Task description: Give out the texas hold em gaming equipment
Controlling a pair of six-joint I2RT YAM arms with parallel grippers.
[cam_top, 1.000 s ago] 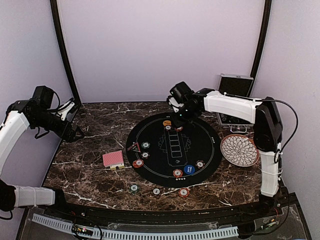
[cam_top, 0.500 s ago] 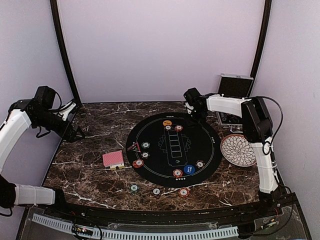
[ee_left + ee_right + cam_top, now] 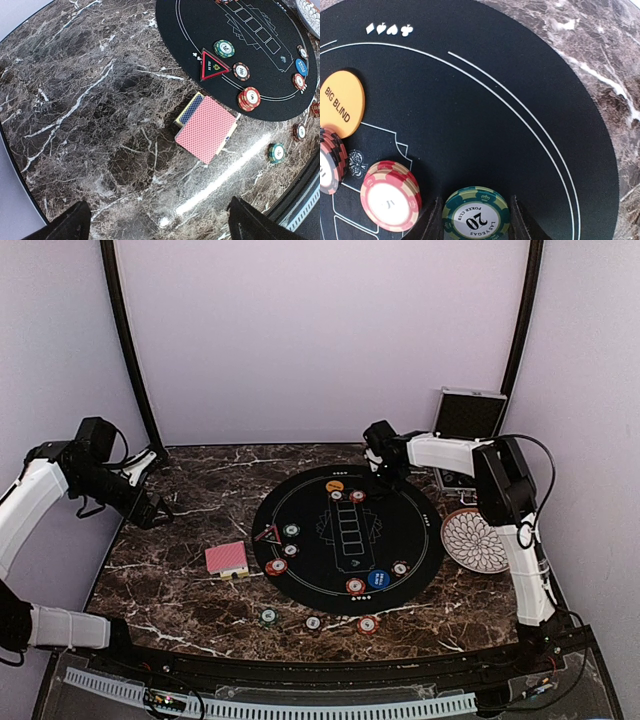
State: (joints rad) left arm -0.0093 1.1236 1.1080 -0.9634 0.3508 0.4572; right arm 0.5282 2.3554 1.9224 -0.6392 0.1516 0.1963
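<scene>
Right end effector (image 3: 377, 464): I am pinching a green poker chip (image 3: 476, 216) by its edges, at the 1 o'clock rim of the black mat (image 3: 405, 530).
Chip height: I cannot tell whether it is hanging clear of the mat or touching it.
Neighbours: the orange Big Blind disc (image 3: 340, 102) is lying near 12 o'clock, with a red chip (image 3: 390, 202) just beside my fingers.
Change: a second ago I was reaching nearer the Big Blind disc; since then I have been swinging outward along the rim, my elbow folding in.
Meaning: the chip is still mine, not yet dealt out. I judge I am lining up a far-side seat.
Left end effector (image 3: 152, 510): spread wide, holding nothing, creeping slightly inward over the worktop (image 3: 90, 100) at 9 o'clock.
Card deck (image 3: 206, 128): lying face down just off the mat at 8 o'clock, waiting.
</scene>
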